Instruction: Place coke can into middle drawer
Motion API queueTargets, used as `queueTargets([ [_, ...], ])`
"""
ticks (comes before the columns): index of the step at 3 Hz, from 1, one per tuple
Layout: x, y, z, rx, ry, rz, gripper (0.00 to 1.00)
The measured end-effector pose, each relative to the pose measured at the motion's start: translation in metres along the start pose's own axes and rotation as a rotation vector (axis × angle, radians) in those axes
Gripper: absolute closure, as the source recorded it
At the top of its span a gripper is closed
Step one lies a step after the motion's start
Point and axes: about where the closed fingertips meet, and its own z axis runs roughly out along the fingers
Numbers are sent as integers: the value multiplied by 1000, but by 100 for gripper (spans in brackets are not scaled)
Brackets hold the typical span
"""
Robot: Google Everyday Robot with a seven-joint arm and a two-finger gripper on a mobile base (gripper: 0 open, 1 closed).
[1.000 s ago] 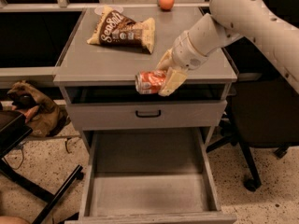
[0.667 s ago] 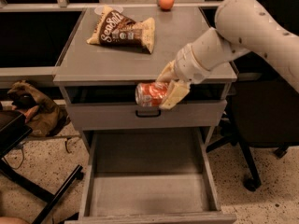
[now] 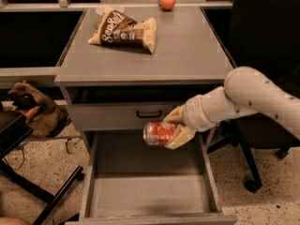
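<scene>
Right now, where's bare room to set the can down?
The middle drawer floor is bare between its side walls, under the tool gripping the coke can. The cabinet top is free right of the snack bag, in front of the orange.

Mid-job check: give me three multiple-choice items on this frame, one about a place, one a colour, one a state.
1. Where is the coke can? A. on the cabinet top; B. in the air over the open middle drawer; C. on the drawer floor.
2. What colour is the round fruit at the back of the cabinet top? A. orange; B. green; C. purple.
3. The end effector is: A. open and empty; B. shut on the coke can; C. out of view.
1 B, the can hangs sideways above the drawer floor. 2 A, it is plainly orange. 3 B, its fingers clasp the can.
</scene>
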Motion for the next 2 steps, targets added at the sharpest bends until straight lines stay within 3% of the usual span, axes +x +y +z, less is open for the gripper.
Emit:
queueTargets([
  [1,50,32,41,26,-20,94,100],
  [2,52,34,46,24,-32,97,100],
])
